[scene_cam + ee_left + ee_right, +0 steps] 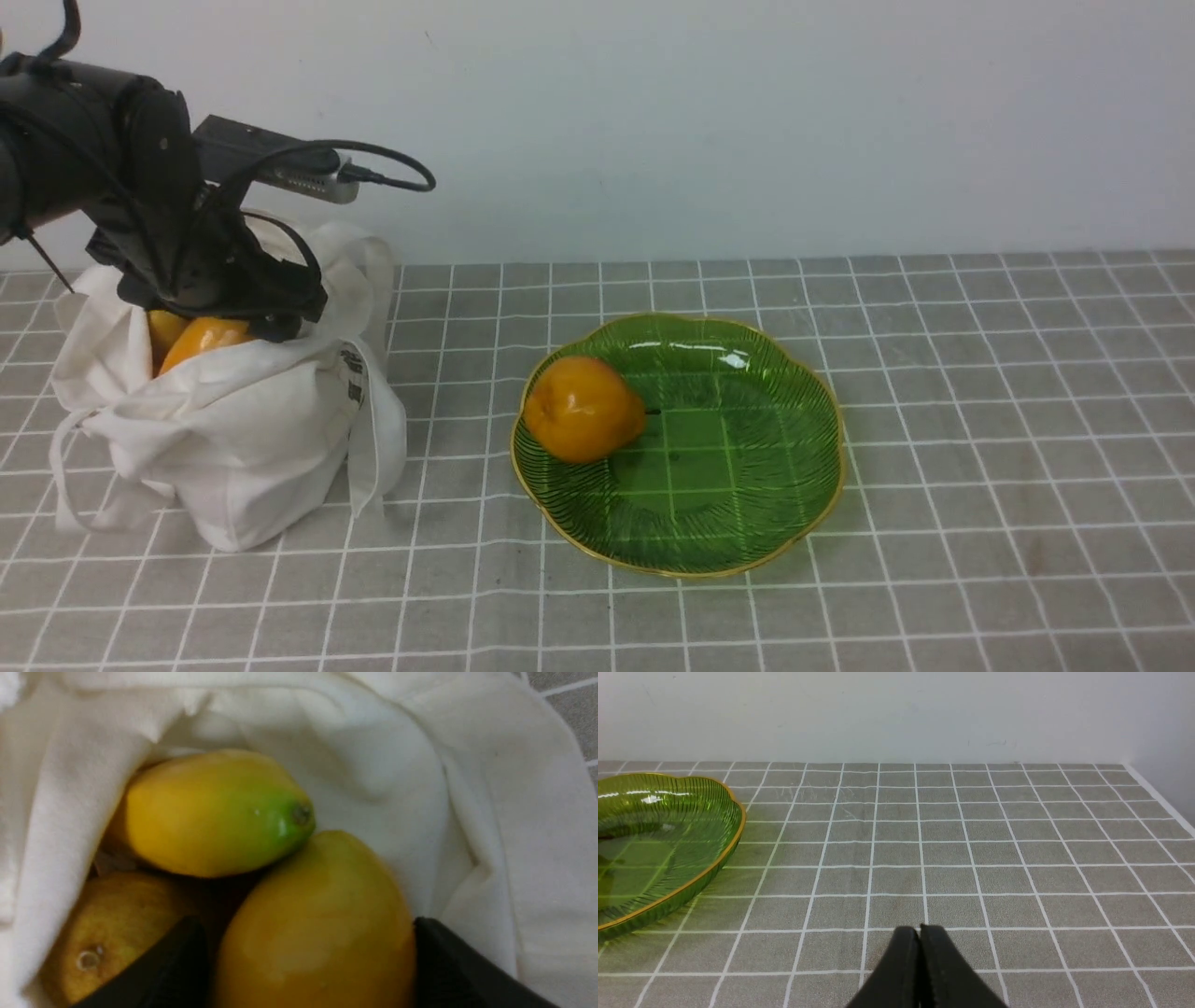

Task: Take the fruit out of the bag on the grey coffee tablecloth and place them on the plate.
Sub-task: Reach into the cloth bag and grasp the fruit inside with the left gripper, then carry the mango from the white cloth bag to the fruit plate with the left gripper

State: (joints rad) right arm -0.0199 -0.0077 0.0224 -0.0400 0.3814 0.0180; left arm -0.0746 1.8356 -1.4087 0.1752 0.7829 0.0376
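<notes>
Fruits (215,812): three in bag (233,439), one on plate (747,485)

The left arm (84,140) is seen as a bulky black casing with rounded, slightly glossy joint housings. Above the left gripper (229,303), a flat dark-grey camera box (271,163) with a silvery lower edge is mounted. A black cable (397,173) is plugged into the box's end and curved into a loop. Thinner black wires (299,245) are draped just behind the gripper. In the left wrist view, its fingers (163,970) are shown as matte black wedges with straight, slanted edges. The right gripper (919,931) is shown as two smooth black fingers (896,970) tapering to rounded tips.
</notes>
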